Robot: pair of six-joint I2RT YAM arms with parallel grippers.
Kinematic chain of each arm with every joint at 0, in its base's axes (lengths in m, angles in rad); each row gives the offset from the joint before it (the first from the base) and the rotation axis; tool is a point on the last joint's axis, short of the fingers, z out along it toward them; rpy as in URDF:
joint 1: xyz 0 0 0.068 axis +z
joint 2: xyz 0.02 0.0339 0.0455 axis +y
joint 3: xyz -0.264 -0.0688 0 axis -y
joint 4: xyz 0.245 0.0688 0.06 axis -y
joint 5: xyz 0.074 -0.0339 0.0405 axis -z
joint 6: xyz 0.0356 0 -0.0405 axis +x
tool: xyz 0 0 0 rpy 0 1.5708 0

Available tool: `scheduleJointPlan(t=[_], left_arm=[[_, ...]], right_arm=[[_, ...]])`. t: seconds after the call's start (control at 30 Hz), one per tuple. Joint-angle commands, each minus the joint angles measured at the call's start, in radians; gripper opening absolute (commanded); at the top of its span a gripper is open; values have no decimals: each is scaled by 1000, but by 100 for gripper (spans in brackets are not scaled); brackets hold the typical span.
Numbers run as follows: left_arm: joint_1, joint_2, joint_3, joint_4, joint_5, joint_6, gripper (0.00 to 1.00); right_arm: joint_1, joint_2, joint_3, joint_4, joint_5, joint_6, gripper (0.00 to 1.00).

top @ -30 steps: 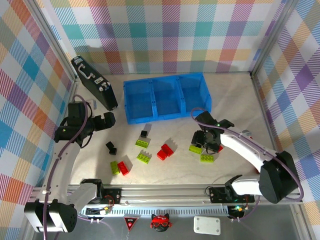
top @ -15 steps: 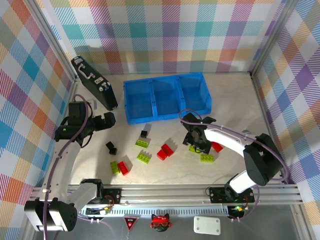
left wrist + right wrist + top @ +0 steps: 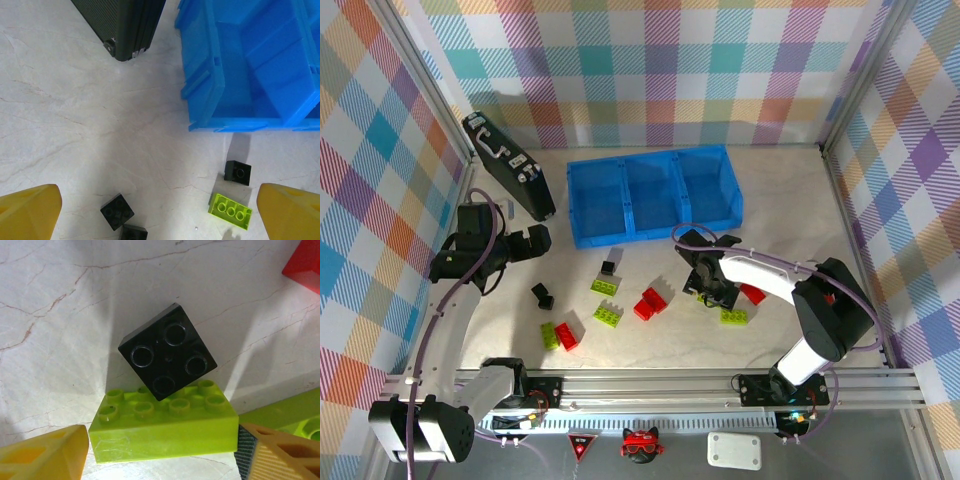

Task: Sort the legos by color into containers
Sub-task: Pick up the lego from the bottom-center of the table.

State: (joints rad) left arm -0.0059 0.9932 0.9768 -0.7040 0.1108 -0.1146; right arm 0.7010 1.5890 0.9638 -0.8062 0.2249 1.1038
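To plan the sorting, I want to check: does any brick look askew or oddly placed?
Yes. A black brick lies turned askew over the rear studs of a lime green brick, seemingly resting on it; two colours are stacked together.

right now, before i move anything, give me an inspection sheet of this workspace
surface: pale marbled table, no spills seen
job's things: blue tray, three compartments look empty; lime, red and black legos loose in front of it; one black brick overlaps a lime brick
clutter: black case left of the tray
grippers: left tool open above the table; right tool straddles the lime brick, contact unclear
cables: purple cables looped along both arms
surroundings: plaid walls on three sides
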Motion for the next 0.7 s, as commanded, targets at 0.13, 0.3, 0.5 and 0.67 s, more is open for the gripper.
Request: scheduleJointPlan(t=[0.13, 0.3, 0.5, 0.67], left_arm=[[-5, -2, 0, 1, -16, 10, 100], [-5, -4, -1, 3, -16, 11, 100], [-5, -2, 0, 0, -16, 13, 100], [-5, -5, 0, 1, -16, 12, 100]], right_arm=[[7, -1, 22, -22, 19, -4, 73], [8, -5, 22, -25, 17, -6, 69], [8, -15, 24, -28, 17, -14, 67], [8, -23, 47, -45, 21, -16, 66]])
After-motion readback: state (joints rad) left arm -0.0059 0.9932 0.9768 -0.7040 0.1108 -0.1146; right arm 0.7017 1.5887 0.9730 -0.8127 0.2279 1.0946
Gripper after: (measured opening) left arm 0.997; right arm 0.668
